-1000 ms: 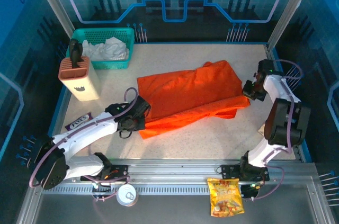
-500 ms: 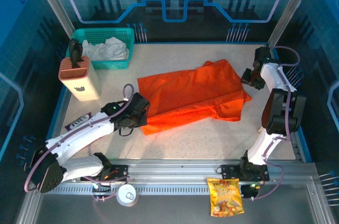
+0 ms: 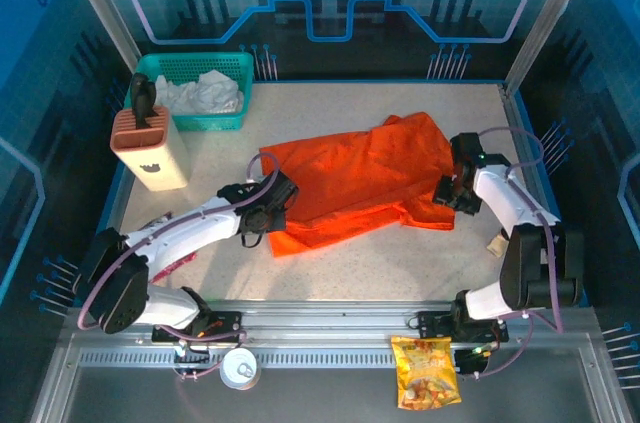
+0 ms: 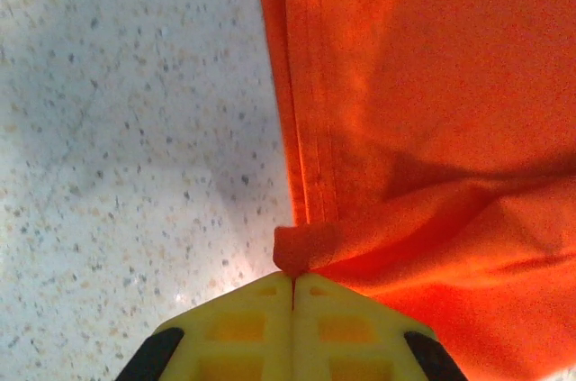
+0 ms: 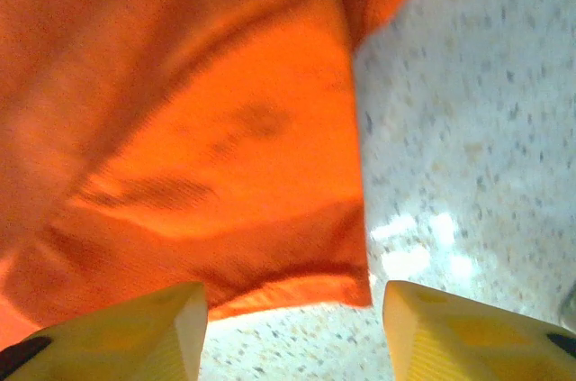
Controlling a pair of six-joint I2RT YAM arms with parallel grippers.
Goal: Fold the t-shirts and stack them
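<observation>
Orange t-shirt (image 3: 360, 173) is lying rumpled mid the table (image 3: 400, 263). Left wrist cam: left gripper (image 4: 292, 284) is pinching a hem fold, fingers fully together. Right wrist cam: right gripper (image 5: 292, 304) is hovering at the sleeve edge w/ fingers apart, gripping nothing. Top cam is adding the basket (image 3: 215, 123), far left.

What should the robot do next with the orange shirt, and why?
Probably lower the right gripper and close it on the t-shirt hem lying between its open jaws. The left gripper is shut on the shirt's other end, so both could then lift it for a fold.
</observation>
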